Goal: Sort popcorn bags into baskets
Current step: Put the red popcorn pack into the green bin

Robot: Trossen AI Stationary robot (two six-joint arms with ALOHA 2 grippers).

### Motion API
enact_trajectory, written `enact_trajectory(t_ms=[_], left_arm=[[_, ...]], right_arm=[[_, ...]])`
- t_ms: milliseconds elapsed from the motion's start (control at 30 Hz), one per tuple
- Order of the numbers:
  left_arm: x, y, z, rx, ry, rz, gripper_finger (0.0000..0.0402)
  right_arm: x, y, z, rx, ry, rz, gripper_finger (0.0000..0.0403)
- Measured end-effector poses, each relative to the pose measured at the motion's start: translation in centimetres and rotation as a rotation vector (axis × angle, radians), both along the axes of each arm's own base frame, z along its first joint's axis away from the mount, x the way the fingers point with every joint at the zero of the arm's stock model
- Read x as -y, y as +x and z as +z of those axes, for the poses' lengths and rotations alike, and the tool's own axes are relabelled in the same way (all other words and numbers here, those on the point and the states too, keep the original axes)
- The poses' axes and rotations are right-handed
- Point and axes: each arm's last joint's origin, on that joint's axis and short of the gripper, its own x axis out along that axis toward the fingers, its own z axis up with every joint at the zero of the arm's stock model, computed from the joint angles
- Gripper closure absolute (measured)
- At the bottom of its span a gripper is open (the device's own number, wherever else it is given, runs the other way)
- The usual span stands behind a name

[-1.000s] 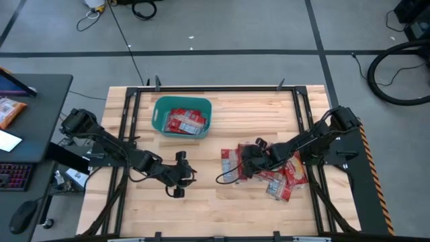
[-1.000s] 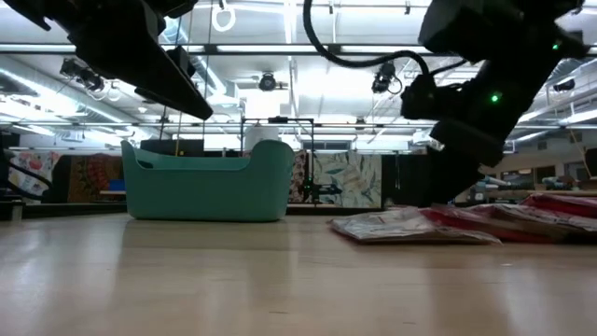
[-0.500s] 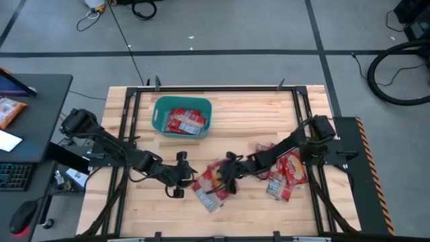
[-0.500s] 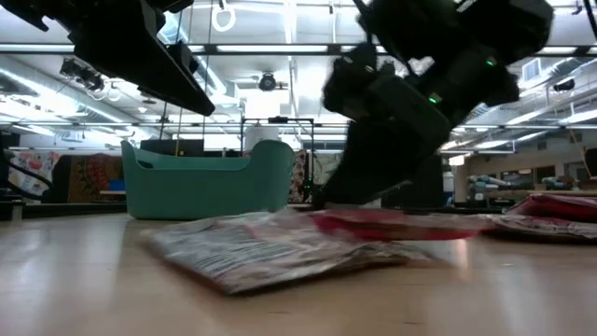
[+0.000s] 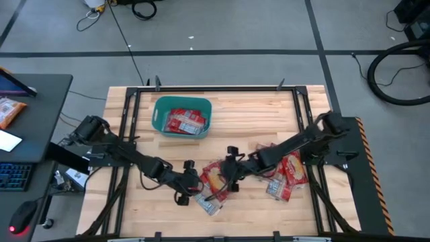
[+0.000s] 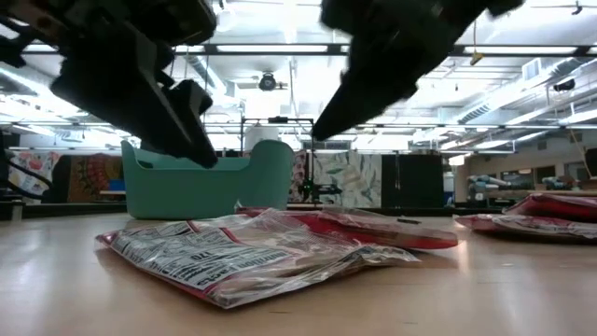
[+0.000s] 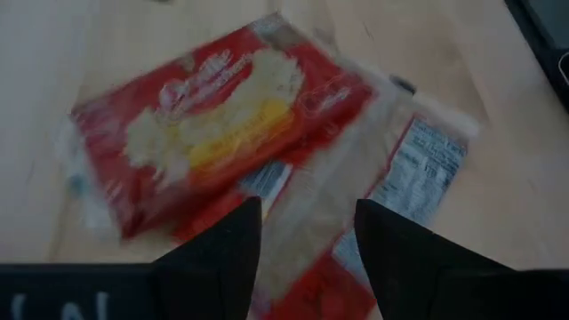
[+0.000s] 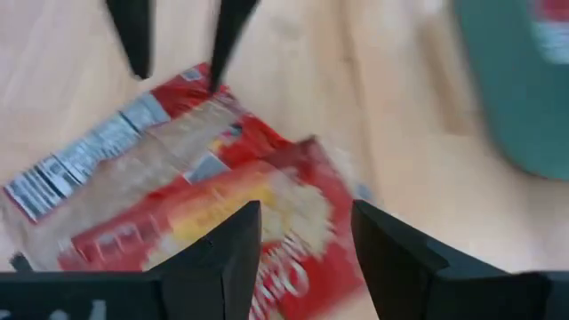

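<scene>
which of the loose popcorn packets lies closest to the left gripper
The red popcorn packet lying label-side up at the table's front middle, right by the left gripper; another loose packet overlaps it, and the rest are piled toward the right side.

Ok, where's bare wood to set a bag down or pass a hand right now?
Bare wood lies right of the teal basket along the far edge, and in the near left corner. Crowded: the middle, where the left gripper and right gripper, both open, flank two dragged popcorn bags, and the right side, where the bag pile lies.
</scene>
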Motion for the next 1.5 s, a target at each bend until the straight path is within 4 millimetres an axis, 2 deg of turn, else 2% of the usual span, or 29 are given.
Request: enact_trajectory(t_ms=[167, 400, 567, 867, 1000, 1300, 1500], left_arm=[[1.1, 2.1, -0.5, -0.038, 0.041, -0.066, 0.0218], [0.8, 4.5, -1.4, -0.090, -0.024, -0.117, 0.0219], [0.2, 5.1, -2.4, -0.122, -0.057, -0.149, 0.0219], [0.0, 5.2, -3.5, -0.128, 0.067, -0.250, 0.0226], [0.2, 5.2, -4.0, -0.141, 0.096, -0.266, 0.0259], [0.3, 4.5, -3.2, -0.152, 0.121, -0.288, 0.0388], [-0.3, 3.4, -0.9, -0.182, 0.096, -0.255, 0.0393]], right_arm=[[-0.4, -2.3, 1.8, -0.023, -0.087, -0.076, 0.0221], [-0.4, -4.4, 1.5, -0.018, -0.081, -0.114, 0.0221], [-0.1, -5.1, 0.4, -0.038, -0.077, -0.137, 0.0221], [-0.1, -5.1, -0.1, -0.040, -0.067, -0.149, 0.0221], [-0.1, -5.1, -0.1, -0.042, -0.066, -0.146, 0.0221], [-0.3, -5.2, -0.1, -0.044, -0.061, -0.143, 0.0221], [-0.5, -5.3, -0.1, -0.050, -0.065, -0.135, 0.0221]])
